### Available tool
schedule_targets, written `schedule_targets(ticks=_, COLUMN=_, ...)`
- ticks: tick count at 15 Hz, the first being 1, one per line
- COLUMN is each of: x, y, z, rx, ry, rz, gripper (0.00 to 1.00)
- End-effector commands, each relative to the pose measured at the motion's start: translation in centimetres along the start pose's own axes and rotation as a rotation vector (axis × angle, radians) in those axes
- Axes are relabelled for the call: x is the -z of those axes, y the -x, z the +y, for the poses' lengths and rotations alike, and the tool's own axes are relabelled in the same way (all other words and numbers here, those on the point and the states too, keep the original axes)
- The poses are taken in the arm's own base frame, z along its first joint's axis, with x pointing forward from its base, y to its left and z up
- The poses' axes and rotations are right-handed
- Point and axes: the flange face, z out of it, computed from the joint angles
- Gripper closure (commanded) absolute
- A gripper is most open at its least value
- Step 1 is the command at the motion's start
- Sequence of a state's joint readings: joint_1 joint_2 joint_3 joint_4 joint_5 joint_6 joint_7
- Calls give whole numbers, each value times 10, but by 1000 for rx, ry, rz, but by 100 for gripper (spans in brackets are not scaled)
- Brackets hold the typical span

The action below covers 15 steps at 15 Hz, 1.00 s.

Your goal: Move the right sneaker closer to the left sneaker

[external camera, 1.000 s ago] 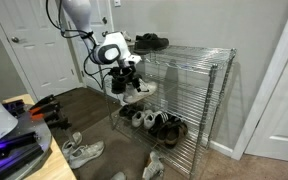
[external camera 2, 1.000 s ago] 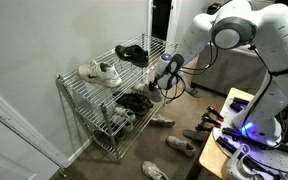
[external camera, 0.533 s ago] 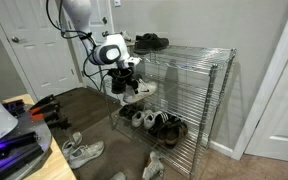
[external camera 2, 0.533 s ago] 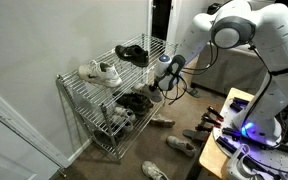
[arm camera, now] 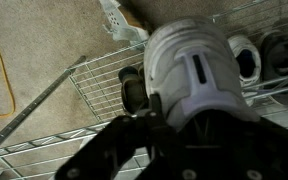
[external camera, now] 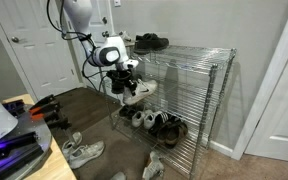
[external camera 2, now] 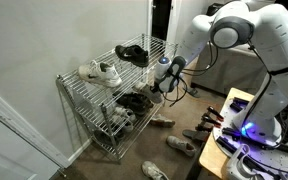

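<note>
Gripper [external camera: 129, 80] jaws flank the right sneaker [arm camera: 189, 60] on the wire rack [external camera: 199, 55], clamped or not I cannot tell; black shoes [external camera: 151, 42] overhead.

Right sneaker [arm camera: 189, 70] in dark fingers [arm camera: 134, 93], above wire shelf [arm camera: 79, 85] and beige carpet [arm camera: 34, 70].

- Wire rack [external camera: 199, 57]: bare metal, bright and shiny (chrome-like, catching the room light).
- White sneaker [arm camera: 189, 60]: smooth upper with a soft sheen; leather or imitation, hard to say which.
- Carpet [arm camera: 34, 90]: beige, matt, rough short pile.
- Robot arm [external camera 2: 234, 25]: smooth white plastic shell, glossy.
- Black shoes [external camera: 151, 42]: dark, dull finish.
</note>
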<state>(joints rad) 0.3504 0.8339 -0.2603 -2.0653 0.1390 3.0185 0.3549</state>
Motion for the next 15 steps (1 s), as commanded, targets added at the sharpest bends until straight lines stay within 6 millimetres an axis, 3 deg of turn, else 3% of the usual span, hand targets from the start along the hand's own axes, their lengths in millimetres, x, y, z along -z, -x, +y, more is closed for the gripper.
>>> schedule_targets(ticks=1, x=0, y=4, z=3, rx=40, ry=7, rz=-36, gripper=91)
schedule_targets(ticks=5, x=21, y=28, z=5, rx=70, ry=51, rz=-117, gripper=100)
schedule_targets(ticks=10, x=65, y=55, z=10, rx=148, ry=110, rz=-123, gripper=96)
schedule_targets(ticks=15, x=93, y=78, z=18, rx=214, ry=167, rz=-176, gripper=96)
